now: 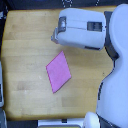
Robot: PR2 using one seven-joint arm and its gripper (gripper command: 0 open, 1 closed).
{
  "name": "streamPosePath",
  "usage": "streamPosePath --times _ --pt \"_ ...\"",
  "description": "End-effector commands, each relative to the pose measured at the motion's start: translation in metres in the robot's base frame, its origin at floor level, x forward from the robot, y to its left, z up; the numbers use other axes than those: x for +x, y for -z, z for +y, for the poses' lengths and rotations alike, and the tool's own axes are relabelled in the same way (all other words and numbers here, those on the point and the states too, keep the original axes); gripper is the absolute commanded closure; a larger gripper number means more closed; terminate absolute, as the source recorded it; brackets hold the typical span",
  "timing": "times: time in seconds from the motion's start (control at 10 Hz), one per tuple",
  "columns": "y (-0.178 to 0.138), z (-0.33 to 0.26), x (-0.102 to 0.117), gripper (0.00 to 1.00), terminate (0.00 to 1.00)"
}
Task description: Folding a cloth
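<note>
The cloth (58, 71) lies flat on the wooden table (25, 40), roughly at the middle of the tabletop and well apart from every edge. It is pink-magenta, four-sided and set like a diamond: one corner points toward the table's far edge, the opposite corner toward the near edge. It appears to lie in a single layer, with no fold or raised corner that can be made out at this resolution.

The robot's arm (82, 27) reaches over the far part of the table from the exterior view's right. Its bulky white and grey housing sits above the cloth's upper corner in the picture, near it but not overlapping it. The gripper (54, 36) shows only as a small dark part at the housing's end toward the exterior view's left; whether the fingers stand wide or narrow cannot be told, and nothing can be seen held in them. Contact with the cloth is not visible.

The robot's white body (117, 85) fills the exterior view's right side.

No container is visible on the table. A dark object at the table's far corner on the exterior view's left is too blurred to name.
</note>
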Motion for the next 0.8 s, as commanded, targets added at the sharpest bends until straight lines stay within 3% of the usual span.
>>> streamPosePath --times 0.0,0.3,0.7 --pt "-0.047 -0.048 0.081 0.00 0.00" --pt "-0.051 -0.081 0.105 0.00 0.00" --pt "-0.053 -0.179 0.120 0.00 0.00"
